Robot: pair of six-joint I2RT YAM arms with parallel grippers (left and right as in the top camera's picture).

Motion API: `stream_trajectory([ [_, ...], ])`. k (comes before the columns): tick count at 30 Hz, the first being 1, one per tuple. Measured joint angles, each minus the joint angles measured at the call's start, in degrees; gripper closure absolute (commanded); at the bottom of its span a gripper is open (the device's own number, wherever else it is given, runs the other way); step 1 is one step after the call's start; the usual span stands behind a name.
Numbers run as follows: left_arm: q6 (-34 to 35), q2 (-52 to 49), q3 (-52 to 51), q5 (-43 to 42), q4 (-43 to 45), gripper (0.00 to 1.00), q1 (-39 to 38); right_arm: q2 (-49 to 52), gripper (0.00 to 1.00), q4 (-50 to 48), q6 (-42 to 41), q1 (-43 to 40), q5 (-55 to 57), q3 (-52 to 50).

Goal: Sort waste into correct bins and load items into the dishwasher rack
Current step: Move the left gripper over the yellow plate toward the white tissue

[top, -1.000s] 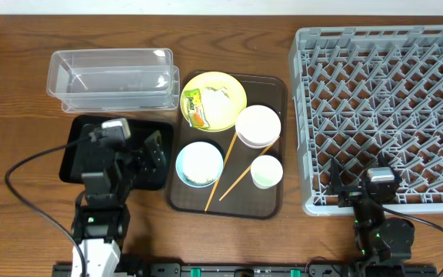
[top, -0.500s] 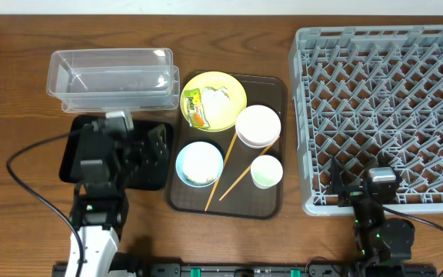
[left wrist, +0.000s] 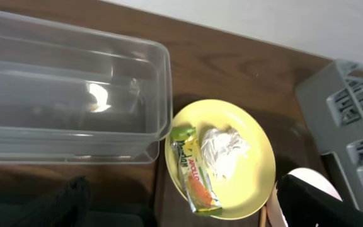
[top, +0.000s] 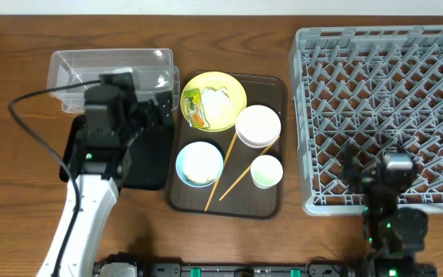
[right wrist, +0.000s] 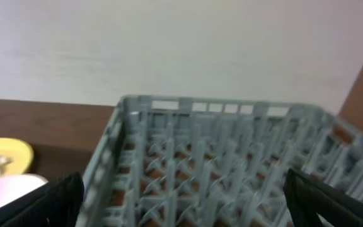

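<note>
Yellow plate [top: 234, 87] is sitting at the twelve o'clock end of the brown serving tray [top: 271, 206], carrying the snack wrapper [left wrist: 194, 178] on its nine o'clock side and the crumpled tissue [left wrist: 224, 149] right against it. My left gripper [top: 160, 110] is hovering just beside the plate's rim, between it and the clear tub [top: 112, 52] at ten o'clock, fingers spread apart and holding nothing. I am judging the wrapper pick as next. The risk: wrapper and tissue are possibly overlapping, though I cannot tell from here, so one pinch could be lifting both into one bin. Coming down on the rim could also be tipping the plate. My right gripper [right wrist: 184, 202] is rising with fingers apart at the six o'clock edge of the dishwasher rack [top: 383, 46].
</note>
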State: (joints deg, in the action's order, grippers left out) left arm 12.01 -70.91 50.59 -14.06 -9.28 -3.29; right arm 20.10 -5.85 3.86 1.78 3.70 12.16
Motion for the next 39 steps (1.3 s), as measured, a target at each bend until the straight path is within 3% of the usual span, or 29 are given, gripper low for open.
stream_trajectory([
  [10,-1.81,-10.19,10.86,3.72,-5.25,0.04,-5.53,30.29,0.01,0.26,5.44,-0.02,1.22,19.37],
  [19,-2.45,-17.53,15.91,4.0,-12.5,0.04,-6.69,47.76,0.01,20.17,6.1,-0.02,-3.19,36.04],
  [26,-2.86,-17.62,15.98,3.93,-16.13,0.04,-6.69,50.27,0.01,24.26,6.1,-0.02,-8.2,40.41],
  [39,-2.86,-20.35,16.11,0.48,-0.7,0.05,-10.84,50.27,0.01,22.1,5.62,-0.02,-10.6,40.57],
])
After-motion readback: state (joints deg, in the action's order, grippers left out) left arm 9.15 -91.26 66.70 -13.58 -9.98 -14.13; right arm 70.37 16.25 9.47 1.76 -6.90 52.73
